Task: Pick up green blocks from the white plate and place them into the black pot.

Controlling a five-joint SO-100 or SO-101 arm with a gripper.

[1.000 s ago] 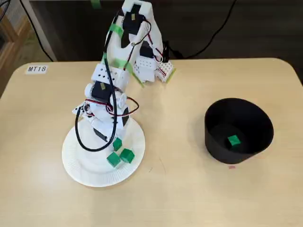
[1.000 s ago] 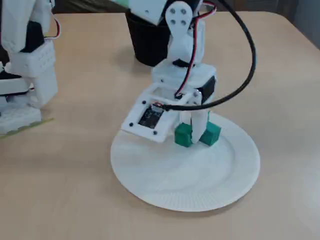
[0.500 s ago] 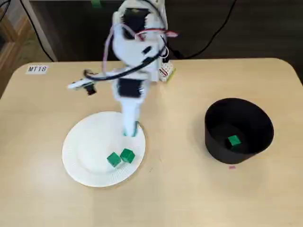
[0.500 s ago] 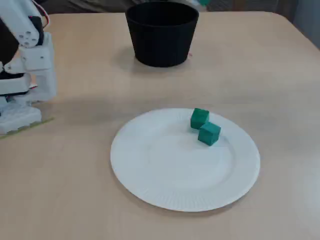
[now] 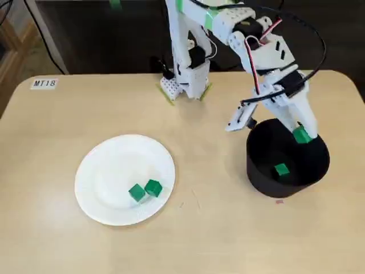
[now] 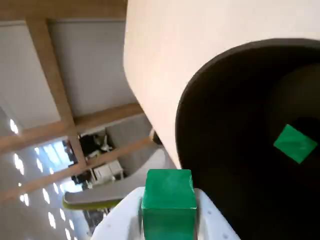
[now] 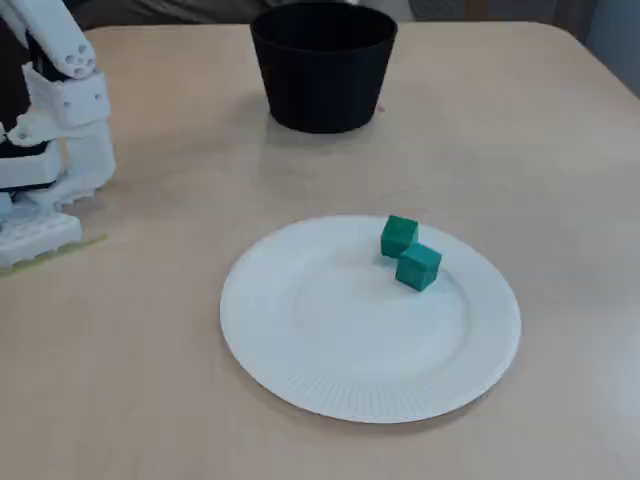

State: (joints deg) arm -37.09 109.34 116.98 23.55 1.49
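Note:
My gripper (image 5: 302, 136) hangs over the black pot (image 5: 258, 171), shut on a green block (image 5: 301, 136). In the wrist view the held block (image 6: 168, 197) sits between the white fingers (image 6: 209, 220), just outside the pot rim (image 6: 200, 85). One green block (image 5: 280, 169) lies on the pot's floor, seen in the wrist view as well (image 6: 295, 143). Two green blocks (image 5: 136, 192) (image 5: 152, 187) rest side by side on the white plate (image 5: 102, 171). In a fixed view they are the blocks (image 7: 399, 235) (image 7: 418, 266) on the plate (image 7: 330, 370), with the pot (image 7: 323, 75) behind.
The arm's base (image 5: 185, 80) stands at the table's back edge, and shows at the left (image 7: 45, 150) in a fixed view. A label "MT18" (image 5: 44, 83) is stuck at the back left corner. A small pink mark (image 5: 279, 201) lies in front of the pot.
The arm lifted off the plate with one green block and swung right across the table to above the pot. Two blocks stay on the plate.

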